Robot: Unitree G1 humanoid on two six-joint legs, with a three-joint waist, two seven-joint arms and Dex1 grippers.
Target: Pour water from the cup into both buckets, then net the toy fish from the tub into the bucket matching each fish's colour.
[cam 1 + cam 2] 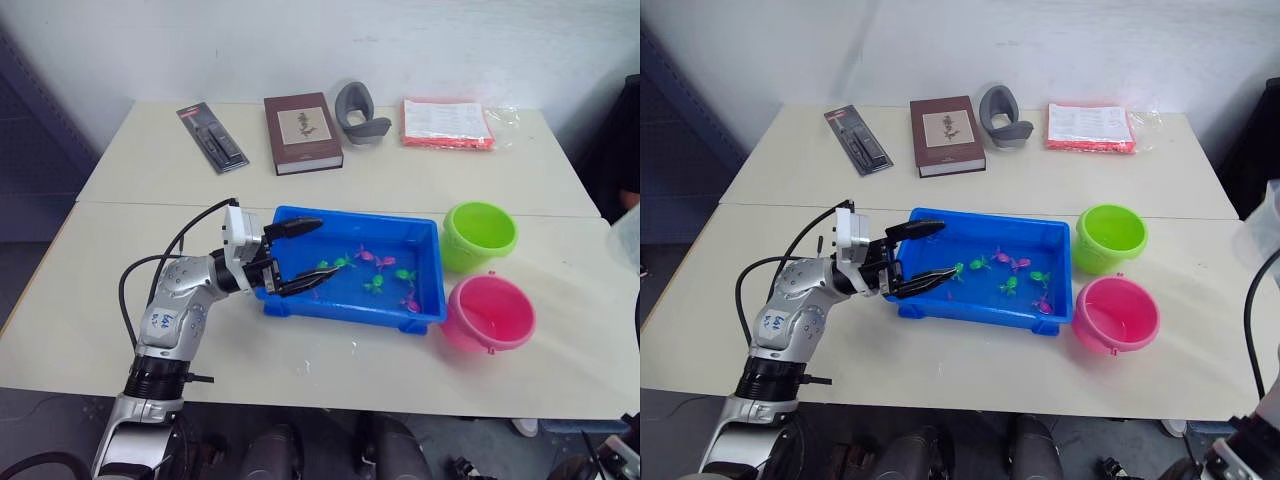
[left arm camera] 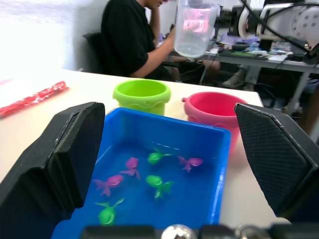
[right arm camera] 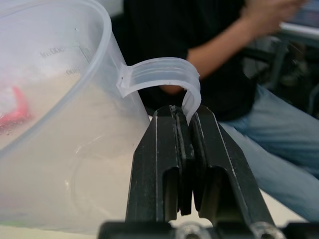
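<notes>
Looking down from the head camera, you have the blue tub as your reference landmark on the pale table. Your left gripper sits at the tub's left end with its two black fingers spread wide apart, both held well above the tray, and nothing is held between them. Inside the tub you can count several small toy fish, green and pink-magenta mixed, grouped toward the tub's middle and right half. Just beyond the tub's right end stand the two buckets: the lime green bucket at the far right corner and the pink bucket at the near right corner, close to each other. From the left wrist camera you see both buckets behind the tub's far wall, and the clear cup raised above and behind them. Your right gripper is closed tight on the cup's curved handle, with the cup body hanging beside the fingers. A seated person in a dark top is visible beyond the table. Well behind the tub, along the far table edge, lie a black blister pack, a brown book, a grey curved holder and a red-edged plastic packet.
</notes>
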